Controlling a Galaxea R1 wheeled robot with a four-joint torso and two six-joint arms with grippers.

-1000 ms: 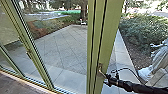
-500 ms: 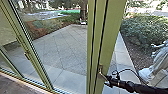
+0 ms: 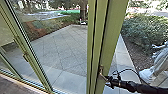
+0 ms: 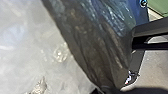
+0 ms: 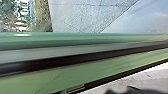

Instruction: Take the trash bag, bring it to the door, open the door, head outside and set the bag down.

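Observation:
My right gripper point(image 3: 107, 79) is at the metal handle point(image 3: 101, 71) on the green door frame point(image 3: 110, 32), with the black arm reaching in from the head view's right. In the right wrist view the green frame point(image 5: 100, 67) runs across close to the camera. A trash bag point(image 4: 27, 45), pale and translucent beside a dark crinkled part point(image 4: 95, 45), hangs large and close in the left wrist view.
Outside lies a paved patio point(image 3: 60, 47), with bushes point(image 3: 145, 30) along its right side. A pale grey statue-like figure is at the right. More green-framed glass stands left, above a sill point(image 3: 27, 83).
The head view has shifted slightly. The green upright now looks a little wider, while the right gripper stays beside the handle.

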